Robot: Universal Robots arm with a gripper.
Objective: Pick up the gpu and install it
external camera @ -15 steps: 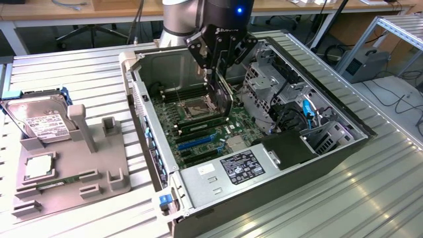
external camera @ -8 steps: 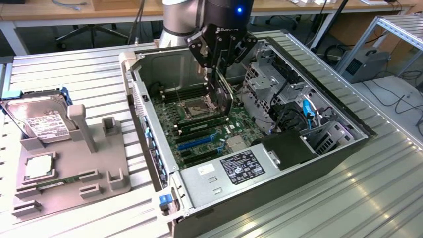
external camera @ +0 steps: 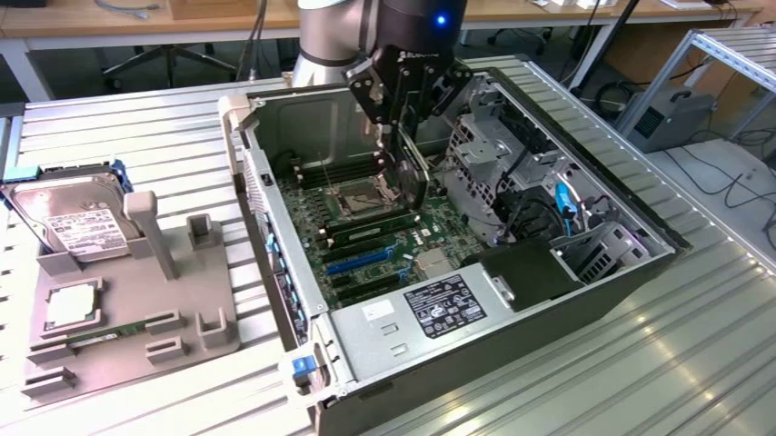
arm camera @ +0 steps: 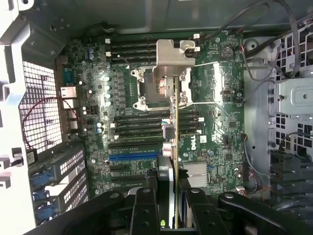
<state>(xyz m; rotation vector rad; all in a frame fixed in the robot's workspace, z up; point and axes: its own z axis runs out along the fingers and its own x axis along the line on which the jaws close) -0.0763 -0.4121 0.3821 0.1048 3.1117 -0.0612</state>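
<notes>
My gripper (external camera: 397, 116) hangs over the open computer case (external camera: 282, 300) and is shut on the gpu (external camera: 410, 177). The gpu is a thin dark card that hangs upright below the fingers, above the motherboard (external camera: 363, 254) and near the processor socket. In the wrist view the gpu (arm camera: 174, 122) shows edge-on, running out from between the black fingers (arm camera: 144, 208) of the gripper (arm camera: 171, 198). Its silvery metal bracket (arm camera: 171, 56) is at the far end. The blue and black expansion slots (arm camera: 134, 157) lie to one side of the card, which is apart from them.
A silver hard drive (external camera: 73, 222) stands in a grey fixture (external camera: 134, 300) on the exterior view's left, with a processor chip (external camera: 71, 304) and a green memory stick (external camera: 104, 336). Inside the case, the drive cage (external camera: 485, 154), cables and power supply (external camera: 442, 304) crowd the exterior view's right.
</notes>
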